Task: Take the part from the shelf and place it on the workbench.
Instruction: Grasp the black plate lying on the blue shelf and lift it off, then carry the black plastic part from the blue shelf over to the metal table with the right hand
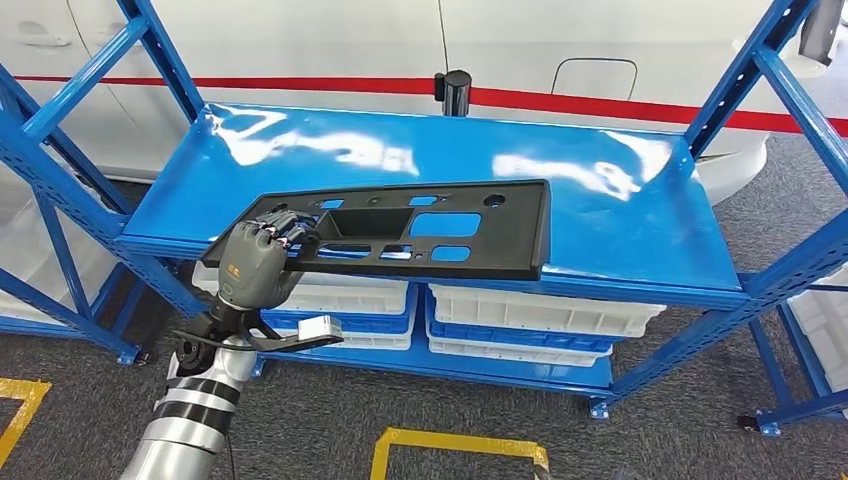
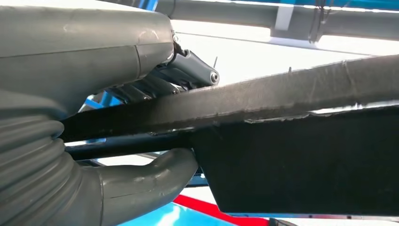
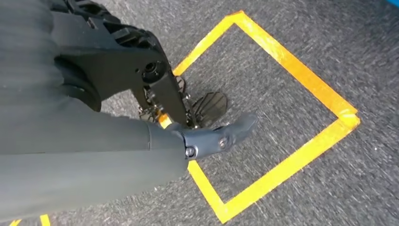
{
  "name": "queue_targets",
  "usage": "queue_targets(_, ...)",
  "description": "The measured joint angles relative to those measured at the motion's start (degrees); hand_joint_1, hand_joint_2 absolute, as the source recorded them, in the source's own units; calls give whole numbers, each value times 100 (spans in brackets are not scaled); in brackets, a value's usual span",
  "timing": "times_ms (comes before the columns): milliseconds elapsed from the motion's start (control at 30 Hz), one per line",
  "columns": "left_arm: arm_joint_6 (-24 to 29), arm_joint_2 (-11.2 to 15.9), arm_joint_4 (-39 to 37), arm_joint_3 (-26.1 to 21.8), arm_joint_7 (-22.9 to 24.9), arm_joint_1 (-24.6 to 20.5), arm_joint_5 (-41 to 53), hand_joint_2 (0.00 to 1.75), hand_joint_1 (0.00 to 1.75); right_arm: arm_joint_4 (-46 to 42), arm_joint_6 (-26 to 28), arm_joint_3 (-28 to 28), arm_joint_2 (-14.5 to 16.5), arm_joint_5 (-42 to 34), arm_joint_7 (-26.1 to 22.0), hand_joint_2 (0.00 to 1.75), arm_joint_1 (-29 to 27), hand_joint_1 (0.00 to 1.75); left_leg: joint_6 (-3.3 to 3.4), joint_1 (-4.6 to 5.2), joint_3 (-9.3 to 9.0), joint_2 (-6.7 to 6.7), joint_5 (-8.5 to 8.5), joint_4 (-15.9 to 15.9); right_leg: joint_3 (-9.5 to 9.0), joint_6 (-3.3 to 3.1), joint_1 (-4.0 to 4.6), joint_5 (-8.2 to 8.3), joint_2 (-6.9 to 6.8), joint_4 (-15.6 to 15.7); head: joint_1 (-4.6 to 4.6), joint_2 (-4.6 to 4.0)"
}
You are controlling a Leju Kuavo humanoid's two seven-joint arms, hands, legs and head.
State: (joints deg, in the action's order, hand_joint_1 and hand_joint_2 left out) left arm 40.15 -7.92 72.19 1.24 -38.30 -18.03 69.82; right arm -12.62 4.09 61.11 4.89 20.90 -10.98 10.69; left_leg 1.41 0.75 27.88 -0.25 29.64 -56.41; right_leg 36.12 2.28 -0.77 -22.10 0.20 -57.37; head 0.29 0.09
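Blue steel shelf (image 1: 620, 190) fills mid-frame; the long black part (image 1: 500, 235) is held up over its front edge — left hand (image 1: 255, 262) at centre-left grips its end, fingers above, thumb below; right hand (image 3: 141, 136), fingers loosely extended and empty, hangs over yellow floor tape (image 3: 301, 84).

This looks like a factory floor or industrial workshop. A blue steel shelf rack (image 1: 430, 160) with perforated uprights stands on grey carpet-like flooring, white plastic bins (image 1: 540, 312) stacked on its lower level. Yellow tape squares (image 3: 301, 89) mark the floor, and a white vehicle body with a red barrier belt in front of it sits behind the rack.
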Motion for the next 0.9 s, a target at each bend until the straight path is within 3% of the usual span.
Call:
queue_targets(67,-1,-3,5,1,-20,-2,-16,175,175,1,0,0,-2,4,2,175,4,0,-69,-17,42,2,103,-112,-7,-88,-30,-11,5,8,-5,0)
queue_targets(100,-1,-4,9,2,-27,-7,-21,175,175,1,0,0,-4,6,2,175,10,0,-104,-28,136,2,233,-317,-18,-132,-49,-14,5,17,-13,0)
queue_targets(200,-1,-4,10,3,-36,14,-31,175,175,1,1,0,-13,9,2,175,27,0,-179,-75,724,2,713,-1422,-21,-194,-49,-21,5,19,-29,0)
queue_targets(233,-1,-4,10,3,-36,30,-32,175,175,1,2,0,-14,9,2,175,28,0,-192,-90,877,3,737,-1651,-21,-194,-47,-21,6,17,-30,0)
queue_targets(267,-1,-4,9,3,-36,40,-32,175,175,1,3,0,-14,9,3,175,27,0,-199,-105,933,4,641,-1670,-22,-194,-48,-21,8,15,-31,0)
queue_targets(300,-1,-4,10,3,-36,45,-32,175,175,1,4,0,-13,9,3,175,28,0,-201,-121,875,4,435,-1460,-26,-193,-51,-21,11,10,-30,0)
queue_targets(333,0,-4,10,4,-36,45,-32,175,175,1,4,0,-10,9,3,175,30,0,-202,-137,729,5,177,-1090,-29,-191,-55,-21,15,1,-31,0)
queue_targets(400,0,-4,12,5,-38,39,-32,175,175,1,4,0,-8,9,3,175,39,0,-199,-147,451,-5,-150,-415,-14,-167,-32,-9,23,-23,-29,0)
queue_targets(467,0,-5,13,4,-40,45,-32,175,175,1,4,0,-11,9,3,175,44,0,-165,-122,401,-20,-204,-212,23,-106,-8,30,25,-21,-28,0)
queue_targets(567,0,-9,14,3,-44,43,-32,175,175,1,4,0,-16,13,3,175,38,0,-22,-115,448,-15,-298,-184,110,-14,-18,22,22,-64,-28,0)
queue_targets(633,-1,-19,14,3,-48,32,-32,175,175,1,4,0,-15,13,4,175,41,0,69,-130,480,-3,-364,-161,340,-40,-17,-249,17,-535,-16,0)
queue_targets(700,-2,-27,13,3,-51,33,-32,175,175,2,4,0,-9,13,9,175,40,0,110,-113,542,2,-408,-163,672,-73,-13,-612,15,-1345,-7,0)
queue_targets(733,-2,-28,12,3,-51,38,-32,175,175,3,4,0,-9,13,11,175,39,0,118,-101,572,4,-429,-164,776,-65,-12,-718,15,-1630,-8,0)
queue_targets(767,-2,-28,11,3,-51,42,-32,175,175,3,4,0,-10,14,14,175,38,0,120,-90,597,4,-448,-165,767,-41,-9,-742,15,-1699,-8,0)
queue_targets(800,-2,-28,11,3,-52,45,-32,175,175,3,4,0,-11,14,15,175,39,0,118,-80,614,2,-464,-165,635,-10,-3,-686,14,-1529,-8,0)
queue_targets(833,-2,-29,11,3,-57,45,-32,175,175,3,4,1,-15,15,16,175,42,0,113,-73,623,-1,-477,-165,385,14,6,-570,14,-1137,-7,0)
queue_targets(900,-2,-33,12,3,-67,39,-32,175,175,3,4,1,-25,17,16,175,63,0,85,-51,635,-4,-498,-167,-114,-1,38,-368,11,-303,-12,0)
